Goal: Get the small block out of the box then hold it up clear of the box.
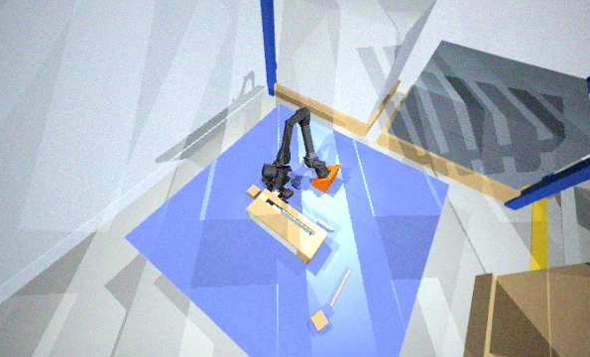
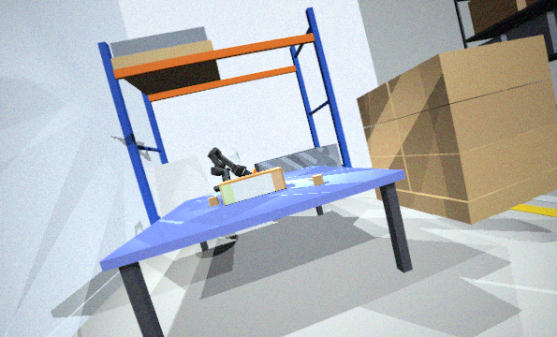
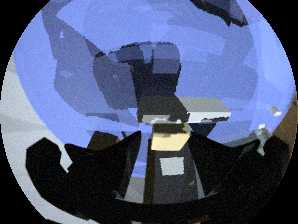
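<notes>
Hovering open and holding nothing, the claw [image 1: 281,192] crowds the box's [image 1: 295,233] end, beside the block [image 1: 253,191].

The box [image 1: 286,226] lies on the bench [image 1: 225,278], near its middle, running lengthwise from upper left to lower right in the top view. Just off its upper-left end sits a small block [image 1: 253,191] on the bench top — close to the box end, whether touching cannot be told. The claw [image 1: 281,192] hangs over that same end of the box, to the right of the block, its fingers apart. The arm's base [image 1: 325,178] stands behind the box, toward the bench's far corner. Well beyond the box's other end lie a thin stick [image 1: 340,288] and, just past it, a second small block [image 1: 318,319] — both on the bench.
</notes>
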You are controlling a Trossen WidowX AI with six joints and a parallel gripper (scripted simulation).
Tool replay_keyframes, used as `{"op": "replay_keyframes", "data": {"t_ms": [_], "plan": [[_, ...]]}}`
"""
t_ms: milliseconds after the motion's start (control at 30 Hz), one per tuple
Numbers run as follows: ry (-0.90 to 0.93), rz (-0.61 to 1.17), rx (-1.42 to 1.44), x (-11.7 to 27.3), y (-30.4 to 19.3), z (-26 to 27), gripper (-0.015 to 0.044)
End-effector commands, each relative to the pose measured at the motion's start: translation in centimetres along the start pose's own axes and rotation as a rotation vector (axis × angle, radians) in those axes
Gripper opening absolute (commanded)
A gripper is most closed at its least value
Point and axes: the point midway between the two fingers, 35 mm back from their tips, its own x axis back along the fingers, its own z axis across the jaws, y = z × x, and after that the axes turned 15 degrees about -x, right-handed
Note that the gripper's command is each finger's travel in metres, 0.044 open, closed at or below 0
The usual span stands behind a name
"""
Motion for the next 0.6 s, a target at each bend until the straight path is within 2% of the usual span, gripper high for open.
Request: {"op": "replay_keyframes", "data": {"t_ms": [0,200,300,367,567], "plan": [[-0.005,0.004,0.004,-0.2,0.2,-0.1,0.0233],[-0.005,0.004,0.004,-0.2,0.2,-0.1,0.0075],[-0.005,0.004,0.004,-0.2,0.2,-0.1,0.0055],[-0.006,0.003,0.003,0.0,0.0,-0.1,0.0003],[-0.010,-0.003,0.000,2.1,-1.1,-0.5,0.0000]]}}
